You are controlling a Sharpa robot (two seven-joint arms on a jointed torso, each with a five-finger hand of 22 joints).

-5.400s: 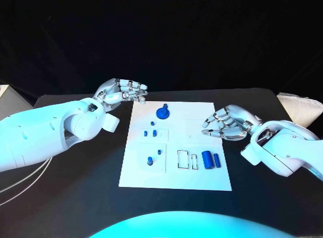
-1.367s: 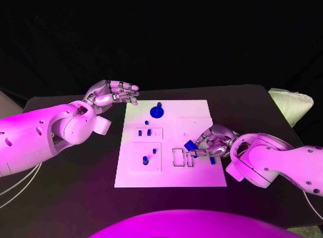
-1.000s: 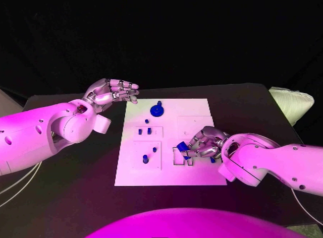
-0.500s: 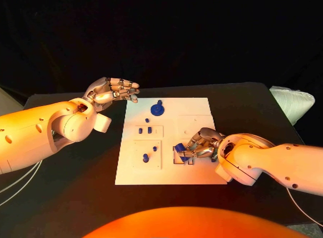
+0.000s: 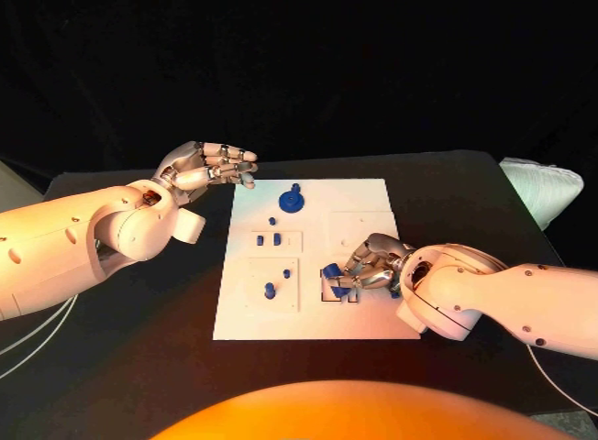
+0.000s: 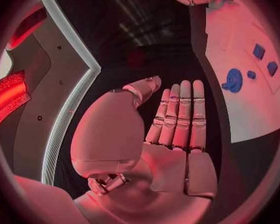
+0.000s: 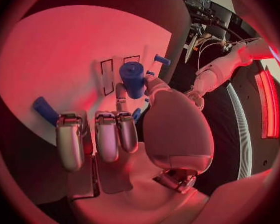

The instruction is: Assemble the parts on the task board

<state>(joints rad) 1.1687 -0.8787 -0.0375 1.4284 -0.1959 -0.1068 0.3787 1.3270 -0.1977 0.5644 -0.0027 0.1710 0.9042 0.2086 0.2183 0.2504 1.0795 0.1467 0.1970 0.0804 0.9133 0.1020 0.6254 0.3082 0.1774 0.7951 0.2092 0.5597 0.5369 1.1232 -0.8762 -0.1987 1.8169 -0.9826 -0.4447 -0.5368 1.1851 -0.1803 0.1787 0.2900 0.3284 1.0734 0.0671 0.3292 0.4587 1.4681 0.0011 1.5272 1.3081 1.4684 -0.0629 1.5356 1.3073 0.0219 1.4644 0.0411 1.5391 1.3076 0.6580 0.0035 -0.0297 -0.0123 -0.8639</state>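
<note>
I've swung my right hand (image 5: 368, 261) left with the blue cylinder (image 7: 132, 77) pinched, now over the task board's (image 5: 372, 194) lower-centre slots, ready to seat, while my left hand (image 5: 206, 167) hovers upper left, loosely curled, empty.

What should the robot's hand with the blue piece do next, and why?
Probably ease the blue cylinder down toward the outlined slots on the task board. The right hand holds it just over that spot, while another blue piece lies on the board by its fingers. The left hand waits off the board's corner, holding nothing.
</note>
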